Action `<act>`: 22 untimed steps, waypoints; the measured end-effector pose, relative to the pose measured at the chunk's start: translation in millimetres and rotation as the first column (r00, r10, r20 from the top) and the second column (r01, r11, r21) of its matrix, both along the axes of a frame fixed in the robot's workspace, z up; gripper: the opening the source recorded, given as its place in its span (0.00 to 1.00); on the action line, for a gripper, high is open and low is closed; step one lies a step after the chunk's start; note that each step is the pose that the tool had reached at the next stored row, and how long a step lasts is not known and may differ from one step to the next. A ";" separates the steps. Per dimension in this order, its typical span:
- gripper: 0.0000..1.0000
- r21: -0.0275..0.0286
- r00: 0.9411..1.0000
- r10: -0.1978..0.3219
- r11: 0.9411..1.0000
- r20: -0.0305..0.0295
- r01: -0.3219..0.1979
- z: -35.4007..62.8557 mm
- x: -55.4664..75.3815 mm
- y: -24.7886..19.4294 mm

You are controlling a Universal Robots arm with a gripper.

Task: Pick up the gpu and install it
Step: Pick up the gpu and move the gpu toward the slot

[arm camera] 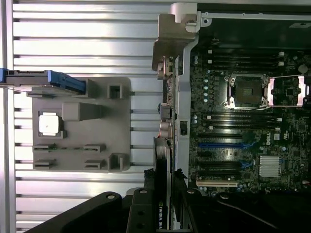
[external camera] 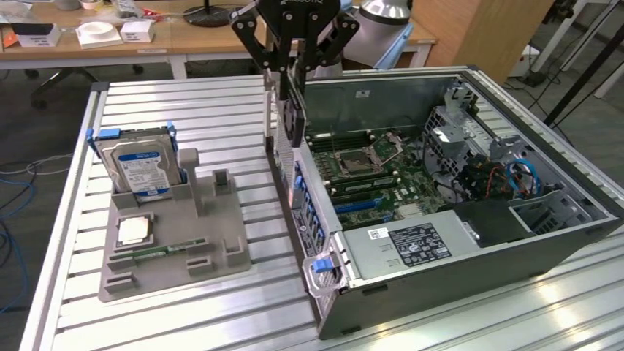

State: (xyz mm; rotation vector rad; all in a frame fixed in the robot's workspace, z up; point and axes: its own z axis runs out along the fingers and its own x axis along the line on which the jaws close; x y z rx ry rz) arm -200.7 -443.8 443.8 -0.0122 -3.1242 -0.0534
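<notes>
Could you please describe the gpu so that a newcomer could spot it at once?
Find the open computer case on the slatted table; the black tool hangs over its wall facing the grey holder. The gpu is the thin dark card clamped on edge in that tool, unlike the boxy, blue-labelled hard drive standing in the holder.

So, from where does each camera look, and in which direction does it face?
Exterior view: off the arm, high up, looking down slantwise at the table and open computer case; the gripper shows, holding the gpu.
Wrist view: on the wrist, looking straight down past the gripper at the motherboard.
Both share the gpu, grey fixture and computer case.
</notes>
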 end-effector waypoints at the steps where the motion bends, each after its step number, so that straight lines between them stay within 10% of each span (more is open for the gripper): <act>1: 0.26 0.000 1.000 0.000 1.000 0.000 0.000 0.0 1.0 0.0; 22: 0.26 0.000 1.000 0.000 1.000 0.000 0.000 -0.1 21.3 0.0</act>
